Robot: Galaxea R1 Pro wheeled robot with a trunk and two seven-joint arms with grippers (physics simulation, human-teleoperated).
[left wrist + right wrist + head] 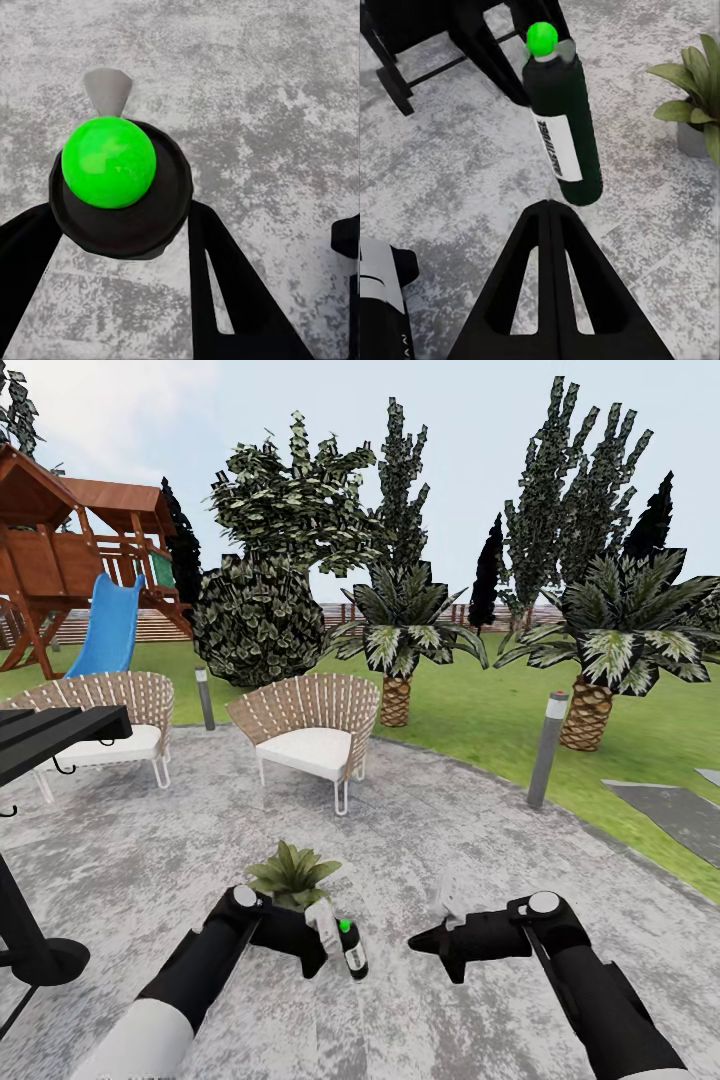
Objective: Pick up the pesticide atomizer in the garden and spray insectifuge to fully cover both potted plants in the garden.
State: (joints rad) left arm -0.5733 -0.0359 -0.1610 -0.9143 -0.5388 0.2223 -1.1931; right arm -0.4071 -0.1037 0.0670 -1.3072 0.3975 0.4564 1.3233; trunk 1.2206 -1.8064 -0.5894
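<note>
I stand on the round grey patio (420,840) of the garden, with lawn (480,710) and two palms (400,635) beyond it on the far right. Two woven chairs (310,735) sit on the patio's far side, and a wooden playset with a blue slide (105,625) rises far left. Close in front of me grows one potted plant (292,875), a light-green rosette, just beyond my left arm. My left claw (335,945) is clamped on the pesticide atomizer (350,950), a dark bottle with a white label and a green spot on top, held over the paving. My right claw (425,940) hovers beside it with its two fingers pressed together, holding nothing.
</note>
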